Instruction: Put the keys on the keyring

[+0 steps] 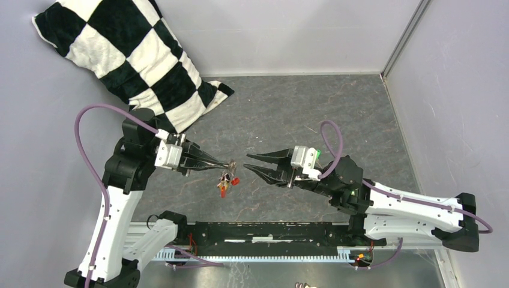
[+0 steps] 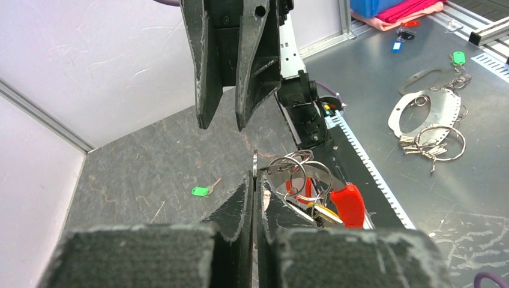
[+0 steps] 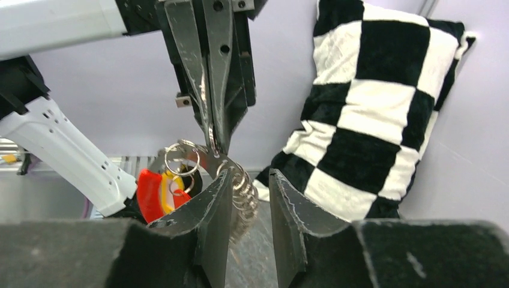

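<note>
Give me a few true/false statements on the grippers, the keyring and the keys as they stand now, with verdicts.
1. The left gripper is shut on the keyring. True.
2. The right gripper is shut on it too. False: its jaws stand open, near the ring.
3. The green key hangs on the ring. False: it lies on the table, apart from the bundle.
4. The yellow key hangs with the ring. True.
5. The checkered pillow lies by the arm bases. False: it leans in the far left corner.
</note>
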`<state>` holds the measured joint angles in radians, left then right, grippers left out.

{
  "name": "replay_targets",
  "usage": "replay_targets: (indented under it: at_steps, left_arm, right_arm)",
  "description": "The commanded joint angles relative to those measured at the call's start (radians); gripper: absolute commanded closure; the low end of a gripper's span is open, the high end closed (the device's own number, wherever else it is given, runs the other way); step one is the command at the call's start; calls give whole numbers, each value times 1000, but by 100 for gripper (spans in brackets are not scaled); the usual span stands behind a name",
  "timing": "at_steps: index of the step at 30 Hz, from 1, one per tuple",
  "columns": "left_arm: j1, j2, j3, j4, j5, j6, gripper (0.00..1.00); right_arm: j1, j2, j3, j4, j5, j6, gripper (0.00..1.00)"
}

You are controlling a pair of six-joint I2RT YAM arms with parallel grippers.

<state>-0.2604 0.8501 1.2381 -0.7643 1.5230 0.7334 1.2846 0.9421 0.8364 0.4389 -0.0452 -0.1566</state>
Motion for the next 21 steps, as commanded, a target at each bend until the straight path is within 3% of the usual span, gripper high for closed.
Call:
replay_targets:
  at_steps: [1, 21]
  left_arm:
    - [-7, -23, -5, 51, 104, -17, 98]
    - [-7, -41, -9, 50, 88, -9, 98]
  right_arm:
    - [-1, -12, -2, 97, -76, 29, 65]
    - [-2, 113, 80, 142, -189, 66, 66]
